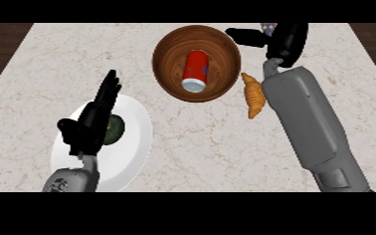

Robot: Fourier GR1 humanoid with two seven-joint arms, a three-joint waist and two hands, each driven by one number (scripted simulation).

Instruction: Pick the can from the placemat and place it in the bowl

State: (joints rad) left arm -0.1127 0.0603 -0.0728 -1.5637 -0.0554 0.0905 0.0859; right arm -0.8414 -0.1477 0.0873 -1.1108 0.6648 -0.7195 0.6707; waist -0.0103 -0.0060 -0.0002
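From the head, looking steeply down: shows a pale marble table (220,149) with a brown wooden bowl (170,45) toward the far middle. Finds the red can (195,68) inside that bowl, lying on its side, its silver end turned toward the near edge and its length along the bowl's middle. Touching no hand.

Just right of the bowl, shows a croissant (252,95) flat on the table, near the bowl's rim and beside the grey right forearm. Above it, finds the right hand (288,41) beyond the bowl's far right rim, spread open with the thumb stretched leftward toward the bowl, holding nothing. Behind that hand, catches a small patterned scrap (269,27) at the table's far edge, mostly hidden and too small to make out.

At the lower left, shows a white plate (140,139) with a dark green rounded thing (115,130) on it, partly covered. Over the plate, finds the left hand (92,122), open, fingers straight and pointing away, resting and holding nothing.
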